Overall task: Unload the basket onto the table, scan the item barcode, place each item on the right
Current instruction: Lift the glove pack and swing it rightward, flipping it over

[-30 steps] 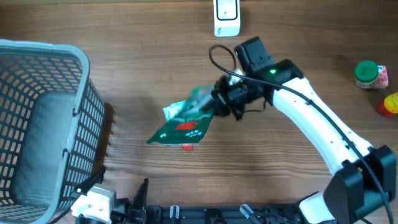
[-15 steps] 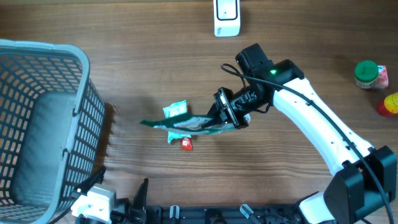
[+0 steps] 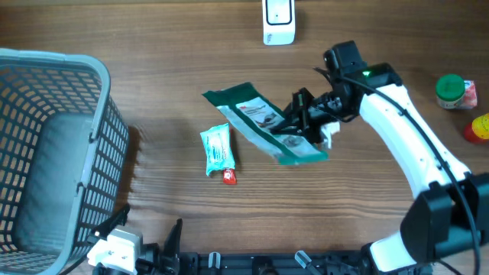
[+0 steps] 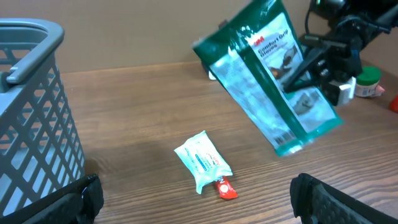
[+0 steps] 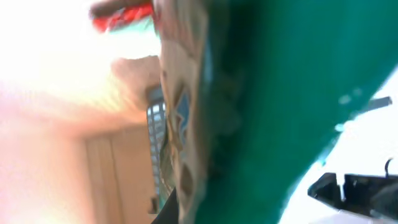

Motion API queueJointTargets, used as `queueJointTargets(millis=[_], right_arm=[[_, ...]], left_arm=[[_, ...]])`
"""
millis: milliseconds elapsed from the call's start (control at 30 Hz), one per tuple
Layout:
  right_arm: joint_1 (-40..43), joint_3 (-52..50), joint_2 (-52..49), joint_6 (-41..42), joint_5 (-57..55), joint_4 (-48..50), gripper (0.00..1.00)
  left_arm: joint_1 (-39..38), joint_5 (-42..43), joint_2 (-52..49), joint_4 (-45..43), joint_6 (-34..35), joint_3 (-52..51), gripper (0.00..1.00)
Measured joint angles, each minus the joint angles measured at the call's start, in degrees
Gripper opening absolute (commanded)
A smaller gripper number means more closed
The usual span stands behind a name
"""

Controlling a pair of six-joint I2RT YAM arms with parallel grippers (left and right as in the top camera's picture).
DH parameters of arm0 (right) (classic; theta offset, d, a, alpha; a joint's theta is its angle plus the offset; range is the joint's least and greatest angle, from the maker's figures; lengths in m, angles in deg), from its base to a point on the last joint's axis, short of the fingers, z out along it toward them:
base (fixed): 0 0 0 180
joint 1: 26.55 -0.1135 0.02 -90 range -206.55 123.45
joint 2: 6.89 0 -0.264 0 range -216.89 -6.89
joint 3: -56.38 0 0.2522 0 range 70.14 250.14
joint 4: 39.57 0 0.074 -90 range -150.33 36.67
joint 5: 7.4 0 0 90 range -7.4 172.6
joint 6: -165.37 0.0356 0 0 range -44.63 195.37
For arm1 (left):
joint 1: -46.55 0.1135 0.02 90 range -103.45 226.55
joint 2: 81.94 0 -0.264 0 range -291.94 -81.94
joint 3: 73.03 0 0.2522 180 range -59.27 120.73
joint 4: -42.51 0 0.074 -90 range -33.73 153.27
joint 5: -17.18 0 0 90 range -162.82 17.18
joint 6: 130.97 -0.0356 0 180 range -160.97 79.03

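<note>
1. A grey mesh basket (image 3: pixel 46 153) fills the left side of the overhead frame.
2. A white scanner (image 3: pixel 279 21) sits at the top centre edge, above and a little left of the arm's working end and apart from it.
3. A small pale-teal pouch (image 3: pixel 218 150) with a separate red packet sticking out from under it lies flat on the wooden table (image 3: pixel 367 46), left of centre. It is below and left of the held packet and does not touch it.
4. A green-lidded jar (image 3: pixel 452 90) and a yellow and red item (image 3: pixel 480 127) stand at the right edge, well apart from the claw.
5. The green and white packet (image 3: pixel 263 126) is up off the table just right of centre. It tilts, with one end toward the upper left and the other toward the lower right. The left wrist view shows its printed face, with what looks like a barcode near the lower corner.
6. In the right wrist view the packet sits against the lens as a green blur and blocks about half the view.
7. The white right arm rises from the lower right corner toward the upper centre, then bends back down and left at the wrist. The right gripper (image 3: pixel 299 118) is closed tight on the packet's right edge.
8. The left gripper (image 3: pixel 149 233) sits low at the bottom left edge, its fingers spread wide and holding nothing.
</note>
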Motion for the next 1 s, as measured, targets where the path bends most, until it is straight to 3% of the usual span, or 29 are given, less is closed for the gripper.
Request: queueJointTargets(millis=[167,233,300,367,867,1000], right_arm=[[1.3,0.0,-5.9,-0.9,4.6,-8.4,0.05],[2.0,0.0,-8.3,-1.2,6.9,-16.4,0.05],[2.4,0.0,-8.5,-1.4,7.1,-16.7,0.05],[4.4,0.1,-8.9,-1.7,8.0,-24.2,0.05],[6.3,0.1,-9.3,-5.6,7.9,-27.9,0.04],[6.3,0.1,-9.3,-12.3,7.3,-26.5,0.04]], left_arm=[[0.0,0.0,0.0,0.0,0.0,0.0,1.0],[0.0,0.0,0.0,0.0,0.0,0.0,1.0],[0.0,0.0,0.0,0.0,0.0,0.0,1.0],[0.0,0.0,0.0,0.0,0.0,0.0,1.0],[0.0,0.0,0.0,0.0,0.0,0.0,1.0],[0.0,0.0,0.0,0.0,0.0,0.0,1.0]])
